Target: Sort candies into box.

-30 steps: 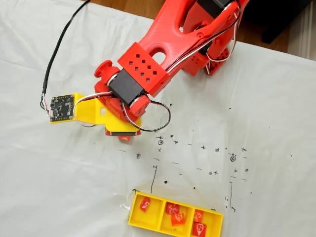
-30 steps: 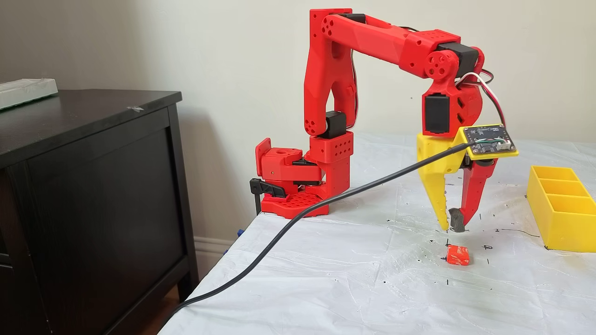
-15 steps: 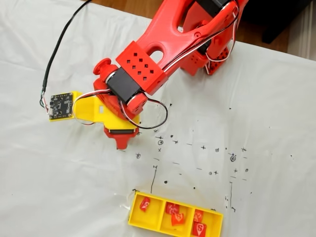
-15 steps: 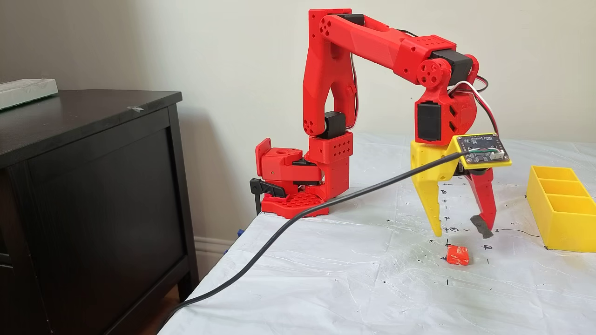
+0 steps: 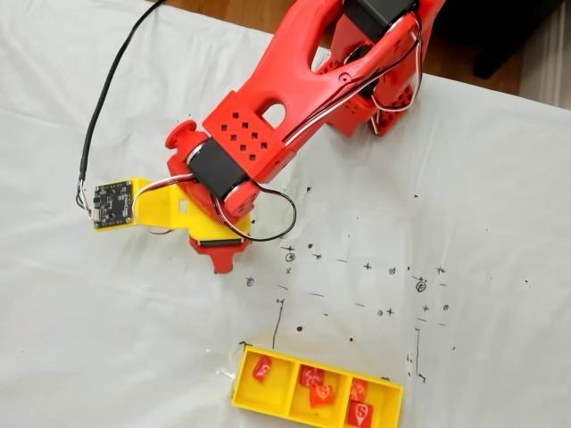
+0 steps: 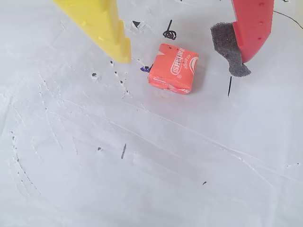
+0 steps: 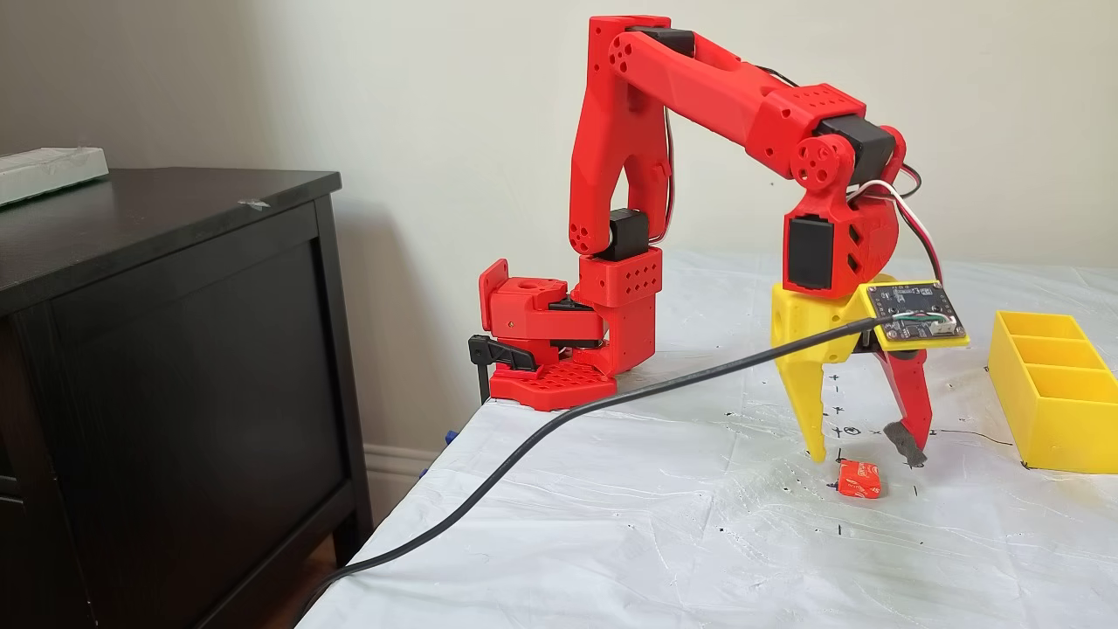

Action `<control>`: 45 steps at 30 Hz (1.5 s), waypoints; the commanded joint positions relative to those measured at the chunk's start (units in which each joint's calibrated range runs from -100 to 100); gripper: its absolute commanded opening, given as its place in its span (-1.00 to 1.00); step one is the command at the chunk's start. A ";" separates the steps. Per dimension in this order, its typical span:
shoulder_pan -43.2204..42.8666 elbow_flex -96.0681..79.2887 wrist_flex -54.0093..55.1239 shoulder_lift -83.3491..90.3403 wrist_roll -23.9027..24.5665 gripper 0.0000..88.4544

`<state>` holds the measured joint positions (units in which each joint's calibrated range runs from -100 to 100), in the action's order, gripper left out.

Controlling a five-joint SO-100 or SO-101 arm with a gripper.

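Note:
One red-orange wrapped candy [image 6: 173, 68] lies loose on the white cover, also seen from the side [image 7: 859, 479]. My gripper [image 6: 183, 57] hangs open just above it, the yellow finger [image 6: 102, 26] on one side and the red finger [image 6: 251, 26] with its grey pad on the other. In the side fixed view the gripper [image 7: 865, 456] straddles the candy with its tips close to the table, nothing held. The yellow box [image 5: 241, 385] holds several candies: one [image 5: 260, 367] in its left compartment, two in the middle, two at the right. From above the arm hides the loose candy.
A yellow bracket with a black circuit board [image 5: 114, 202] sticks out from the gripper, and a black cable [image 7: 559, 415] trails off the table's left edge. The box [image 7: 1057, 428] stands to the right in the side view. A dark cabinet [image 7: 166, 349] stands left of the table.
The gripper's fingers have spread from nearly shut to wide open, and the gripper has sunk lower around the loose candy. The candy has not moved.

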<state>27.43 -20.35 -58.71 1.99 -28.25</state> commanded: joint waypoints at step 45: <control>-1.07 -1.18 6.11 -1.99 0.34 -0.40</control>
<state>27.02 -25.43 -53.45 0.04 -28.06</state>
